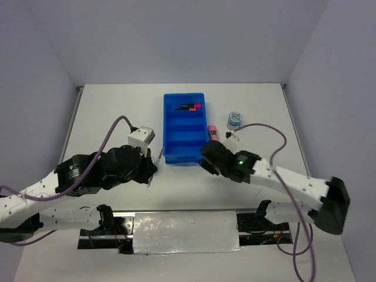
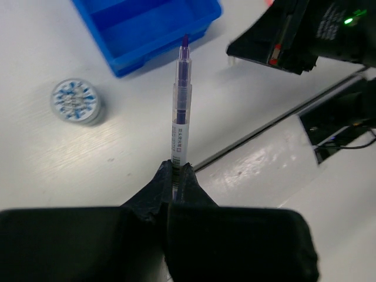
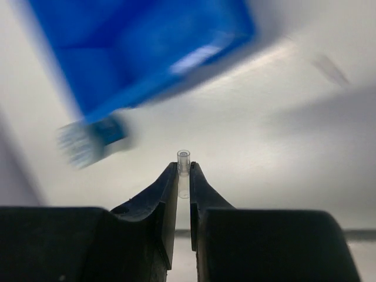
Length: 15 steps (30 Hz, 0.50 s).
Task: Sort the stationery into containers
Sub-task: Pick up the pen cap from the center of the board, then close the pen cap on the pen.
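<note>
The blue tray (image 1: 184, 154) stands mid-table with pink- and orange-capped markers (image 1: 188, 107) in its far compartment. My left gripper (image 1: 151, 169) (image 2: 178, 167) is shut on a thin clear pen with a purple tip (image 2: 181, 111), which points at the tray's near corner (image 2: 147, 29). My right gripper (image 1: 205, 160) (image 3: 184, 170) is shut on a small clear cap (image 3: 184, 160) just right of the tray's near end. A round tub with a blue-and-white top and a pink tube (image 1: 212, 131) lie right of the tray.
The right arm's black wrist (image 2: 305, 29) hangs close to the pen tip. The table's front edge with a metal strip (image 1: 185, 229) runs below both grippers. In the right wrist view the tray (image 3: 135, 53) and a blue-white item (image 3: 88, 140) are blurred.
</note>
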### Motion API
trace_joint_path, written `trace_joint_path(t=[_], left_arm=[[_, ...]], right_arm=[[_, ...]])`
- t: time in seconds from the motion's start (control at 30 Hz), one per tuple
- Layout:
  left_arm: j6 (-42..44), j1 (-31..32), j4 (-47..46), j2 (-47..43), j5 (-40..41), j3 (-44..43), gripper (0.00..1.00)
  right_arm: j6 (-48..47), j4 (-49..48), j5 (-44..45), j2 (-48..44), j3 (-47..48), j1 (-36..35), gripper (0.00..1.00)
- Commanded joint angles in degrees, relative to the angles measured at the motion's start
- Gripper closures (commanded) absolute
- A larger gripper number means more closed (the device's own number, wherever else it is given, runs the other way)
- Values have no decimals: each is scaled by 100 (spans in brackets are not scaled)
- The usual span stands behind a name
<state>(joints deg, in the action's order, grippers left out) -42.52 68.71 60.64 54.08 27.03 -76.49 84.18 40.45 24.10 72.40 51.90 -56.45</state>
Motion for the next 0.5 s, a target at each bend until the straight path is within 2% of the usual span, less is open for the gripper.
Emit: trace_joint_path(t=[0.0, 0.03, 0.07, 0.13, 0.2, 0.27, 0.37, 0.47], left_arm=[[218, -42, -1526, -161, -618, 336, 100], [218, -50, -1825, -196, -915, 519, 100], [209, -50, -2489, -266, -1075, 617, 100], [183, -50, -3187, -337, -1348, 914, 100], [52, -59, -4177, -407, -1673, 1248, 100], [-45, -68, -5057, -381, -1753, 1443, 100], [-221, -164, -5832, -163, -2007, 1663, 100], [-318, -270, -6185, 58, -2210, 1725, 100]], right_arm=[[-1849, -1186, 561, -1217, -49, 116, 100], [-2523, -1519, 457, -1655, -5, 282, 100], [-2799, -1696, 395, -1850, 152, 344, 100], [-3632, -2153, 228, -2254, 372, 467, 100], [-4039, -2496, -113, -2344, 1029, 730, 100], [-4173, -2524, -342, -2266, 1355, 836, 100], [-4445, -2630, -459, -2099, 1743, 898, 100], [-4393, -2682, -974, -2028, 1850, 1170, 100]])
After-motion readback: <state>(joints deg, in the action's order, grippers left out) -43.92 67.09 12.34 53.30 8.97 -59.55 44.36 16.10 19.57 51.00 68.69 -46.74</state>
